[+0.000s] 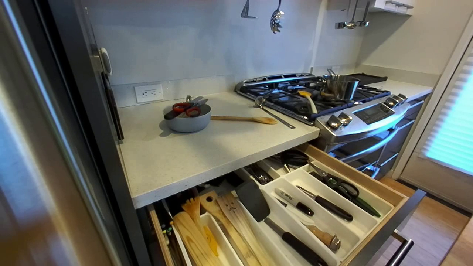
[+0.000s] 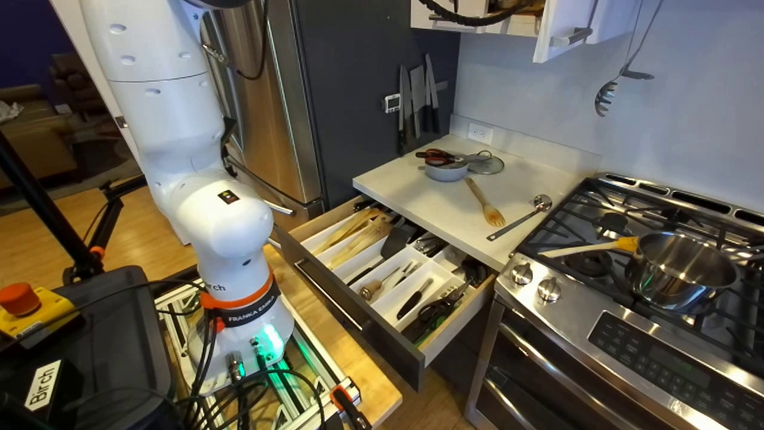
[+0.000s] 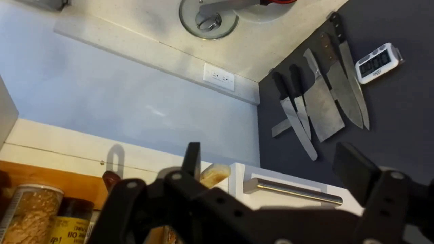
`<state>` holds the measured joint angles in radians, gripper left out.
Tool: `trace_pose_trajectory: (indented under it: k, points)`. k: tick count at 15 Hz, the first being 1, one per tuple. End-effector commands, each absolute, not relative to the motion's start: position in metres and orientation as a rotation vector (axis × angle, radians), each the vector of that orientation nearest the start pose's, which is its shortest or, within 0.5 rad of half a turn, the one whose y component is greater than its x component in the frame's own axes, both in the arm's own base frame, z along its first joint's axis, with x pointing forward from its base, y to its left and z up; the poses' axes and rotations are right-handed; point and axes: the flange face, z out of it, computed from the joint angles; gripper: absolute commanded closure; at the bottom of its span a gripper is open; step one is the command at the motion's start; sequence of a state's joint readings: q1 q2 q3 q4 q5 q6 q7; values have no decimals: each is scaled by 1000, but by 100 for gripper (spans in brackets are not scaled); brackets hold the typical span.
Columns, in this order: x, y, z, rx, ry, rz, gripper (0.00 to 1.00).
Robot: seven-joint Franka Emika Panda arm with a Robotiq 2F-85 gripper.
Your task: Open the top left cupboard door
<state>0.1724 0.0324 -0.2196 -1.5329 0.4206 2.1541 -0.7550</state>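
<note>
Two fingers point(image 3: 192, 157) of my gripper point(image 3: 273, 161) gape wide, likely so I can straddle the cupboard handle point(image 3: 295, 192) above the counter's point(image 2: 441, 197) left edge.

"FRANKA EMIKA" stands on the dark band point(image 2: 254, 311) around the robot arm point(image 2: 185, 158) — "rch" shows on the arm above it. "Birch" is on a white label point(image 2: 45, 385) on a black box point(image 2: 71, 377). What looks like "Oil" stands upside down on a bottle point(image 3: 72, 220) — the timer point(image 3: 378, 63) shows blurred digits
</note>
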Motion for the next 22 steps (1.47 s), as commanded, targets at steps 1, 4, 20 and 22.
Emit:
trace_pose_trajectory:
  k: [1,4,20,22]
  points:
    - [617,-7,697,-2704,-824,-1028,0]
    - [628,-1,695,-2686,-877,-1087,0]
    - [758,35,682,-2120,-947,-1658,0]
    - [766,37,672,-2023,-913,-1621,0]
